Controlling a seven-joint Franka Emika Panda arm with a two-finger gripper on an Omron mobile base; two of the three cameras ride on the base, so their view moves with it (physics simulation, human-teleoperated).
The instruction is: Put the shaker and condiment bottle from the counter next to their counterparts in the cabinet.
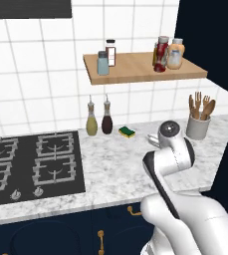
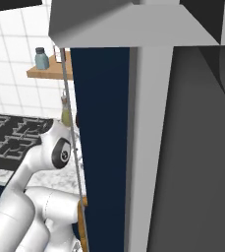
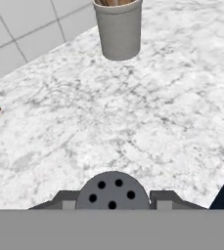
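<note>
the gripper (image 3: 112,204) pinched the shaker (image 3: 113,191) just above the tabletop (image 3: 147,117), the red condiment bottle (image 1: 161,54) already on the cabinet (image 1: 140,69), so next came lifting toward the dark-capped shaker (image 1: 103,63).

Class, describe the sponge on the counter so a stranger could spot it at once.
Find the wooden shelf on the tiled wall, then drop to the marbled counter below. Two slim spouted bottles stand against the wall; just right of the dark bottle lies the sponge, the only flat thing there, green on top, yellow underneath.
</note>
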